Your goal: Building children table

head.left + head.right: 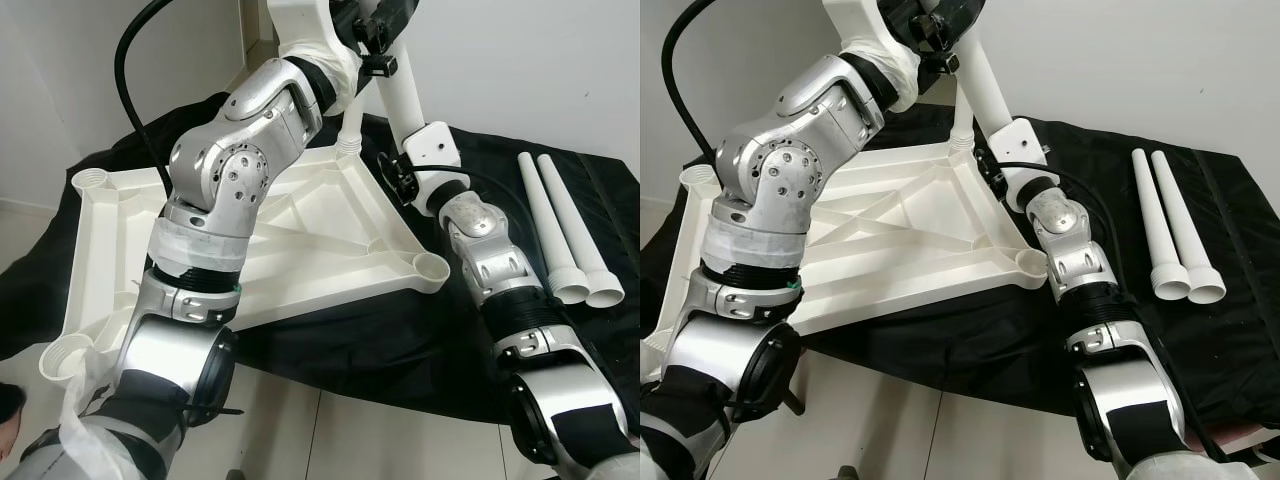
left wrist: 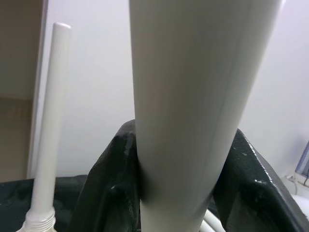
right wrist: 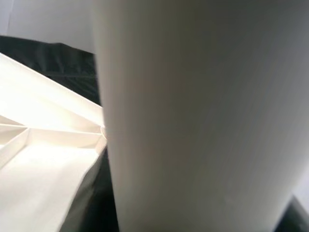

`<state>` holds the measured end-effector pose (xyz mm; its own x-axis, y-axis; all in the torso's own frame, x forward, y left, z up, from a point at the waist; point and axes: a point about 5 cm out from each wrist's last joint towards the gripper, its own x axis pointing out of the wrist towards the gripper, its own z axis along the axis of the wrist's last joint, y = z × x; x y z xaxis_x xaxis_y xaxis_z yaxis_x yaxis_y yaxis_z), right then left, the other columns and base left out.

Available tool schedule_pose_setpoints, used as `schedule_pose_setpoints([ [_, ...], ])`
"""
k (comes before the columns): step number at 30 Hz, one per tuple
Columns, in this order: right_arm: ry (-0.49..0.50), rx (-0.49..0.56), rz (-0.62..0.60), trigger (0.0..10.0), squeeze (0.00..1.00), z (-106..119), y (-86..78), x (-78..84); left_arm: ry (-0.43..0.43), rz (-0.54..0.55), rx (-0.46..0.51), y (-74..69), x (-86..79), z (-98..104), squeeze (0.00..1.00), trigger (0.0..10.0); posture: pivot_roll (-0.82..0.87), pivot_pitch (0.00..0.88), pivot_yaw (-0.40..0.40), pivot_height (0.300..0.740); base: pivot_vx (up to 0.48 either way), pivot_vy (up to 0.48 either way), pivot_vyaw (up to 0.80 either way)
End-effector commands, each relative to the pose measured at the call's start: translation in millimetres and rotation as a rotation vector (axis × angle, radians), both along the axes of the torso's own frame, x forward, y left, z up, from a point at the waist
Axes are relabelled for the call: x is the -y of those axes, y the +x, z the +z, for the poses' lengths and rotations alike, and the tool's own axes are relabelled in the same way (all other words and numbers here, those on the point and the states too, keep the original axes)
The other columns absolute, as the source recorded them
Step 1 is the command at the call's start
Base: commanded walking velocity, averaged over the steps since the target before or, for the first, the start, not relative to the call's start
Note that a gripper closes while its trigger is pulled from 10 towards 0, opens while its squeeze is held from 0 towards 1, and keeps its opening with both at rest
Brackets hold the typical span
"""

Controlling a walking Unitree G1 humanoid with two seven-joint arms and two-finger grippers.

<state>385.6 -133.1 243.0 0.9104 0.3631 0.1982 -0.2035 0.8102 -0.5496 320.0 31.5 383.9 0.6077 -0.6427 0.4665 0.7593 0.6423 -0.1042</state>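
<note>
- Gripping a white table leg [image 2: 193, 111], the left gripper [image 2: 178, 193] has its black fingers [image 2: 108, 188] closed around the tube.
- Pressed close to that leg, the right gripper hides its fingers; I cannot tell their state.
- Likely both arms steady it upright for screwing into an empty corner socket [image 1: 347, 146] of the tabletop.
- Upside down on a black cloth [image 1: 1230, 330], the white tabletop [image 1: 300, 230] lies ribs up.
- Right of it, two spare legs [image 1: 565, 225] wait.
</note>
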Motion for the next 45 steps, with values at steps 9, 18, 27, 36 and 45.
schedule_pose_setpoints([
  [9, -0.04, -0.002, -0.024, 0.0, 0.0, -6, 1.3, -4.5, 0.018, -0.03, 0.024, 21.6, -4.2, 32, 0.0, 10.0, 0.04, 0.014, -0.062, 0.74, 0.0, 0.0, 0.0],
  [18, 0.35, -0.097, -0.058, 10.0, 0.0, -3, 2.3, -1.3, 0.047, -0.023, 0.003, 50.2, 2.2, 54, 0.0, 10.0, 0.04, 0.011, -0.063, 0.74, 0.0, 0.0, 0.0],
  [27, 0.628, -0.166, -0.073, 10.0, 0.0, -4, 3.7, 6.5, 0.042, -0.043, 0.015, 52.5, 13.0, 62, 0.0, 10.0, 0.04, 0.006, -0.063, 0.74, 0.0, 0.0, 0.0],
  [36, 0.71, -0.189, -0.123, 10.0, 0.0, -9, 3.7, 16.4, -0.096, -0.066, 0.0, 48.7, 19.9, 82, 0.0, 10.0, 0.04, 0.0, -0.062, 0.74, 0.0, 0.0, 0.0],
  [45, 0.851, -0.179, -0.181, 10.0, 0.0, -10, -0.3, 33.2, -0.208, -0.043, -0.082, 51.5, 27.2, 82, 0.0, 10.0, 0.04, 0.0, -0.055, 0.74, 0.0, 0.0, 0.0],
])
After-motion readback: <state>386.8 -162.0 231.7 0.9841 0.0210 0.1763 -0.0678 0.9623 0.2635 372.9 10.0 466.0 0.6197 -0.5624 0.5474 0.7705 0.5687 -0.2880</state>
